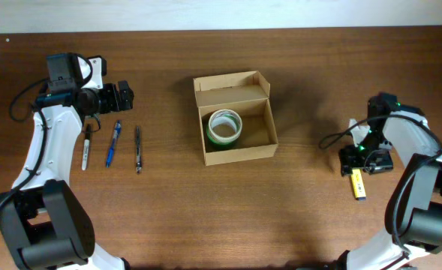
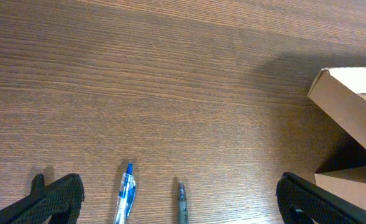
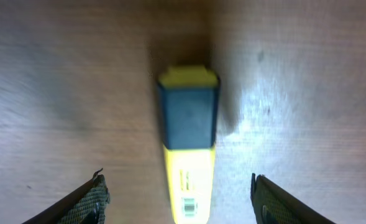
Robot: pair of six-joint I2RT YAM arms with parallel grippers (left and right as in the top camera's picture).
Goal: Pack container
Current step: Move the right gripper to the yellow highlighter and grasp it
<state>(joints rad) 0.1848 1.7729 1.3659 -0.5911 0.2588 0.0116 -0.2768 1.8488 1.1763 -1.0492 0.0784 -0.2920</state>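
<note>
Worked over a brown wood-grain table (image 1: 296,225). Found the small rectangular tan-brown cardboard box (image 1: 239,155) near its middle, flap lid hinged up and back, inside open to the overhead camera. Judged the packing barely begun. Counted only one thing inside, a white-and-green roll of tape (image 1: 225,115), lying flat toward the box's left wall, the floor to its right bare.

Placed the left gripper (image 1: 127,96) well to the left of the box, about level with its back half. Saw its black fingers (image 2: 61,199) spread wide in the left wrist view, only table and two pen tips between them, none of it touched. Took it for open and empty.

Placed the right gripper (image 1: 363,166) well to the right of the box, low over the table. Saw its fingers (image 3: 92,202) parted to either side of a highlighter, clear of it on both sides. Took it for open too, gripping nothing.

Counted four things outside. Left of the box, in a row side by side: a white-barrelled marker with a black cap (image 1: 86,146) farthest from the box, a blue pen (image 1: 112,142) next, a slim dark grey pen (image 1: 138,148) nearest. Right of the box, just beside the right gripper: a stubby yellow highlighter with a dark cap (image 1: 359,184).

Reckoned the remainder at four items to carry in, then probably the flap to fold down. Guessed the highlighter as the likeliest next pick, given the fingers astride it.
</note>
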